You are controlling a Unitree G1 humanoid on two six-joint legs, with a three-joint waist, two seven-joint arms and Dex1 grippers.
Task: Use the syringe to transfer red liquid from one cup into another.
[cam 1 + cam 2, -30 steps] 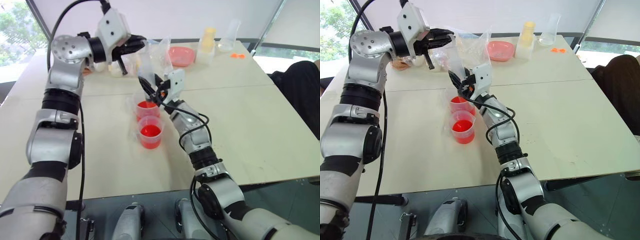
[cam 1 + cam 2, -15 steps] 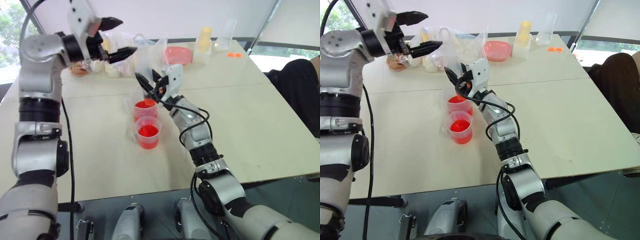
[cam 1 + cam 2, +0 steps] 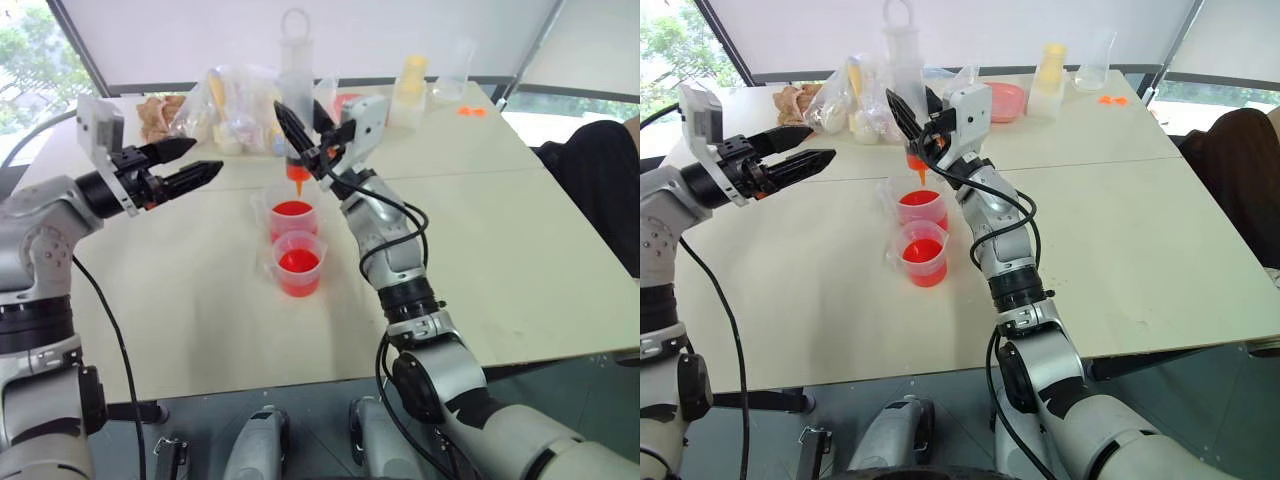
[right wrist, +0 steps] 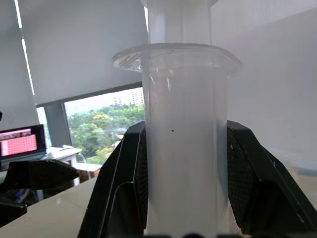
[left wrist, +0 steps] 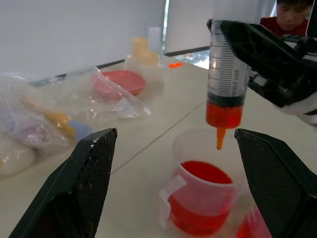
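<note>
Now my right gripper [image 3: 300,135] was clamped on the syringe [image 3: 294,95], holding it upright, its long axis vertical and its orange tip just above the farther cup [image 3: 291,217] of red liquid [image 3: 291,210]. The nearer cup [image 3: 298,262] touched that cup. My left gripper [image 3: 192,164] hung empty and wide open, well left of the syringe, so the right arm was clearly nearer.

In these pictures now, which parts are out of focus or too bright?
Left wrist view: syringe scale sharp, bag soft, person behind blurred. Right wrist view: barrel close and hazy, window trees clear. Left eye view: top-left window washed out.
</note>
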